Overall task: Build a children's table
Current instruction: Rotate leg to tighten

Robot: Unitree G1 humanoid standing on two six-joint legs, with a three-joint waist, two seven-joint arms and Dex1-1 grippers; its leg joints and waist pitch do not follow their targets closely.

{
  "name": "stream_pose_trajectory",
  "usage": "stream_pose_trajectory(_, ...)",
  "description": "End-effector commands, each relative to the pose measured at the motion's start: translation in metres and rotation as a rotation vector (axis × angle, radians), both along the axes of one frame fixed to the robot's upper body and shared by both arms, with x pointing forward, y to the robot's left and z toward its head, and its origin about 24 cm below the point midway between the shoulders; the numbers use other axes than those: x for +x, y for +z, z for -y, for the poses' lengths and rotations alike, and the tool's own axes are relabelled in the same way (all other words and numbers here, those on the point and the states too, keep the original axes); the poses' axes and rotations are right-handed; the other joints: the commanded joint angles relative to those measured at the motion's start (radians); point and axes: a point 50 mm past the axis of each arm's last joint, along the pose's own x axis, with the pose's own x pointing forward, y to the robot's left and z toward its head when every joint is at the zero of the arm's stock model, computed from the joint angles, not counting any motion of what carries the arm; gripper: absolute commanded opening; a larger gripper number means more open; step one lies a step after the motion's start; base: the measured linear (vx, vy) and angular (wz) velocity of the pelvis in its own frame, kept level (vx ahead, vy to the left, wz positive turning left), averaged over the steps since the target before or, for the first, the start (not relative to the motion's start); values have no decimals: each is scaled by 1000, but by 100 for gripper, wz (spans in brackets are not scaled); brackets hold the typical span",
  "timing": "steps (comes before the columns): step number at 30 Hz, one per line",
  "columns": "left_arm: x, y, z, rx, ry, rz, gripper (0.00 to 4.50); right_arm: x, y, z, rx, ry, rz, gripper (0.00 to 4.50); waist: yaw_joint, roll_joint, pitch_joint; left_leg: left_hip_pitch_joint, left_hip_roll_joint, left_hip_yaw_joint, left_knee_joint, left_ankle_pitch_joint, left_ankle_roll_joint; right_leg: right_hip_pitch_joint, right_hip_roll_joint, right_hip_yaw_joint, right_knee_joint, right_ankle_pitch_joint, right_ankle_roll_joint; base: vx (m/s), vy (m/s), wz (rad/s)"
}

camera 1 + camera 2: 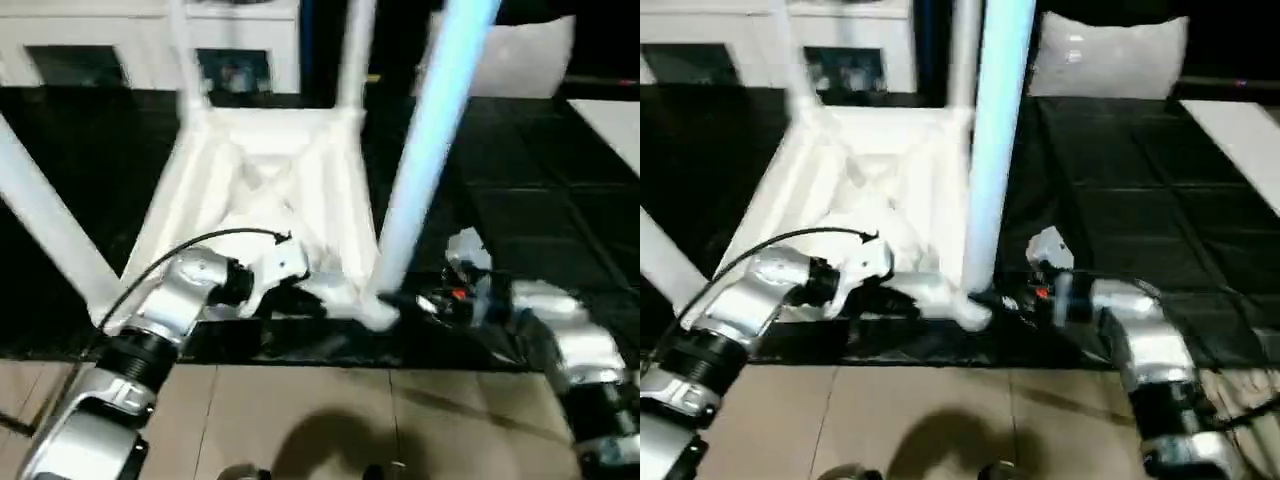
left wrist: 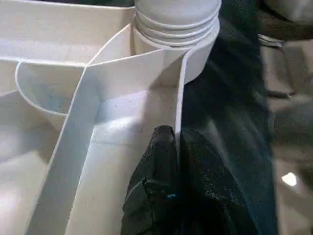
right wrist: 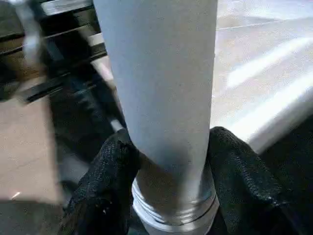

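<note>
The table top [image 2: 73,161] and leg [image 3: 161,88] were smooth white plastic; the fingers [image 3: 105,191] wore rough black covering; the forearms [image 1: 160,310] were glossy silver.

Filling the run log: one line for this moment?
left end effector: pinching tabletop rim | right end effector: gripping leg at near corner socket

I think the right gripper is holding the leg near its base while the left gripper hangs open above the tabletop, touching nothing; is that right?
Not quite. The right gripper does clasp the leg near its base, but the left gripper is not open and free: the left wrist view shows its fingers shut on the thin rim wall of the upside-down tabletop, close to the corner socket.
</note>
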Motion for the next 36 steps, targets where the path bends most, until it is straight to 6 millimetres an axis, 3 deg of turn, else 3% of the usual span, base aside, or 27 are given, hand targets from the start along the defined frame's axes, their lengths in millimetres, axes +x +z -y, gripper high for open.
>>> stream_pose_trajectory(1, 7, 19, 38, -103, 29, 74, 0, 1, -11, -44, 43, -77, -69, 191, -12, -9, -59, 3, 42, -22, -79, -281, 27, 42, -58, 41, -102, -556, -124, 0, 0, 0)
stream_pose_trajectory(3, 10, 21, 43, -106, 68, 82, 0, 7, -10, -53, 64, -188, -78, 191, -31, -13, -61, 2, 36, -26, -75, -304, 18, 41, -59, 35, -111, -599, -100, 0, 0, 0)
stream_pose_trajectory(4, 14, 23, 46, -103, 115, 99, 0, 14, -9, -65, 69, -292, -84, 190, -40, -9, -61, 4, 34, -26, -74, -306, 18, 37, -59, 34, -115, -606, -92, 0, 0, 0)
stream_pose_trajectory(6, 17, 25, 48, -103, 140, 109, 0, 18, -8, -72, 72, -350, -90, 190, -56, -4, -61, -5, 34, -31, -77, -314, 15, 41, -56, 29, -113, -588, -93, 0, 0, 0)
stream_pose_trajectory(7, 19, 26, 49, -104, 167, 119, 0, 23, -7, -78, 81, -412, -103, 190, -65, 0, -63, -2, 34, -33, -78, -323, 15, 38, -57, 29, -113, -565, -99, 0, 0, 0)
stream_pose_trajectory(11, 25, 30, 55, -121, 245, 148, 0, 38, 1, -97, 138, -577, -111, 190, -96, 2, -67, -9, 38, -34, -82, -308, 30, 44, -55, 33, -101, -414, -159, 0, 0, 0)
stream_pose_trajectory(12, 26, 30, 55, -110, 261, 162, 0, 42, 3, -97, 143, -612, -100, 246, -95, -1, -71, -11, 39, -30, -80, -280, 45, 48, -56, 36, -95, -357, -179, 0, 0, 0)
stream_pose_trajectory(13, 26, 30, 55, -110, 261, 162, 0, 42, 3, -97, 143, -612, -100, 260, -95, 1, -73, -13, 39, -28, -78, -248, 58, 50, -56, 39, -89, -301, -199, 0, 0, 0)
stream_pose_trajectory(14, 27, 30, 54, -103, 267, 168, 0, 42, 3, -96, 137, -618, -97, 260, -95, 1, -73, -13, 39, -28, -78, -248, 58, 50, -56, 39, -89, -301, -199, 0, 0, 0)
stream_pose_trajectory(17, 24, 28, 48, -97, 237, 174, 0, 37, 3, -82, 143, -578, -52, 297, -88, -1, -80, -10, 40, -21, -69, -155, 107, 55, -57, 45, -74, -170, -247, 60, -6, 4)
stream_pose_trajectory(19, 22, 27, 44, -90, 217, 172, 0, 33, 3, -73, 121, -557, -5, 309, -76, -1, -89, -14, 40, -19, -61, -48, 158, 63, -56, 45, -53, -23, -277, 59, -14, 2)
stream_pose_trajectory(21, 21, 25, 40, -82, 206, 171, 0, 29, 0, -63, 90, -530, 33, 327, -65, 0, -98, -15, 42, -20, -49, 70, 225, 62, -56, 46, -33, 124, -310, 0, 0, 0)
stream_pose_trajectory(23, 19, 23, 35, -76, 187, 167, 0, 26, -3, -48, 76, -515, 54, 349, -58, -1, -93, -14, 42, -16, -49, 71, 249, 57, -56, 45, -35, 118, -316, 0, 0, 0)
stream_pose_trajectory(24, 18, 22, 32, -69, 171, 167, 0, 24, -3, -41, 68, -499, 68, 354, -52, 2, -91, -11, 46, -15, -51, 19, 238, 58, -58, 44, -44, 34, -315, 0, 0, 0)
stream_pose_trajectory(25, 18, 22, 31, -68, 166, 167, 0, 23, -3, -38, 65, -494, 72, 358, -48, 0, -86, -10, 48, -13, -55, -39, 213, 55, -57, 45, -54, -43, -302, 0, 0, 0)
stream_pose_trajectory(26, 17, 20, 24, -56, 149, 163, 0, 18, -2, -22, 21, -428, 115, 365, -42, 7, -86, -7, 48, -14, -56, -69, 196, 57, -57, 43, -57, -78, -295, 0, 0, 0)
stream_pose_trajectory(29, 15, 19, 17, -50, 100, 157, 0, 15, 3, -7, 2, -360, 146, 396, -35, -1, -78, -2, 50, -12, -65, -177, 128, 52, -54, 46, -72, -210, -259, 0, 0, 0)
stream_pose_trajectory(33, 9, 16, 6, -33, 7, 126, 0, 10, 14, 4, -34, -174, 189, 399, -33, -1, -78, -2, 50, -14, -66, -211, 107, 51, -54, 48, -75, -239, -240, 0, 0, 0)
stream_pose_trajectory(35, 8, 16, 3, -47, -45, 124, 0, 4, 19, 5, -41, -26, 189, 399, -32, -13, -80, -6, 47, -12, -63, -194, 122, 52, -55, 49, -74, -230, -241, 0, 0, 0)
stream_pose_trajectory(36, 8, 16, 3, -47, -45, 124, 0, 4, 19, 5, -41, -26, 189, 399, -28, -10, -82, -6, 48, -13, -62, -185, 127, 54, -57, 49, -70, -221, -244, 0, 0, 0)
